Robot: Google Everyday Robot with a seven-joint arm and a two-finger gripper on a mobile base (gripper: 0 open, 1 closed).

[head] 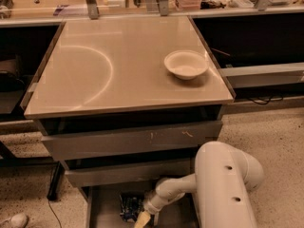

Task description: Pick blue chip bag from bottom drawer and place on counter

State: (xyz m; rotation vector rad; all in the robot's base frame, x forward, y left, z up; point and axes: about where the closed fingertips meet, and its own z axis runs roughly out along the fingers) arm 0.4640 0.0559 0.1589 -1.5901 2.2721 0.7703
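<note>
We see the claw (143,218) low in the bottom drawer (105,207), just beside the blue chip bag (130,207) and at its right edge; it stands open, though we cannot tell how wide, and does not grip the bag; the white arm (176,189) reaches down-left from a bulky elbow; the bag lies on the drawer floor; on the table (118,75) above sits a white bowl (186,64).

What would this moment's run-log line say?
stage: pick | gripper: in bottom drawer, beside blue chip bag | bag: on drawer floor | counter: holds white bowl
</note>
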